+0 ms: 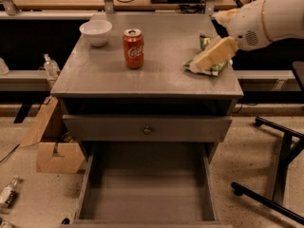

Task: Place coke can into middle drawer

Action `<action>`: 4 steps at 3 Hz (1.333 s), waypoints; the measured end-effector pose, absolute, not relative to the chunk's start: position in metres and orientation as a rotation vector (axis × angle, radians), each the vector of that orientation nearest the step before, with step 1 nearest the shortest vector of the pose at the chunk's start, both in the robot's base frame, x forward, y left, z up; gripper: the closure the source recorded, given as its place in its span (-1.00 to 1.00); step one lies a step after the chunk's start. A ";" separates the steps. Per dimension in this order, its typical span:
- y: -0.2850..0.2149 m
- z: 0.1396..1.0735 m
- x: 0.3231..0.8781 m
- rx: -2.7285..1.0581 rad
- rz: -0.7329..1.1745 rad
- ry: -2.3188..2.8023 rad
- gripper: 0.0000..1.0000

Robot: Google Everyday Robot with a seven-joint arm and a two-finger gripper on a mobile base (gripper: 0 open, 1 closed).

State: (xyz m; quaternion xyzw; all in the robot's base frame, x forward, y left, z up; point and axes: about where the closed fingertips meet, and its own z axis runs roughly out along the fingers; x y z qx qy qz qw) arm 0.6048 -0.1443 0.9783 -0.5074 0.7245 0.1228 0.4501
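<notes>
1. The claw (213,55) hangs at the right side of the cabinet top (166,77), at the end of a white arm that comes in from the far right. It is spread wide open.
2. It sits over a green chip bag (214,71), covering most of it; contact cannot be judged.
3. The coke can (133,48) stands upright on the cabinet top, well left of the claw, nothing touching it.
4. A white bowl (96,32) rests just left of the can and farther back.
5. Below the top, a grey drawer front (104,127) with a small round knob is closed.
6. Under that, the middle drawer (147,194) is pulled out toward the near side, its floor bare.
7. On the floor at the left lie a cardboard box (54,151) and a small bottle (9,194).
</notes>
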 end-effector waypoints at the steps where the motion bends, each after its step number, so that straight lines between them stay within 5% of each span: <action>1: -0.103 0.986 0.637 -1.082 0.472 1.612 -1.00; 4: -0.053 0.998 0.666 -1.010 0.556 1.514 -1.00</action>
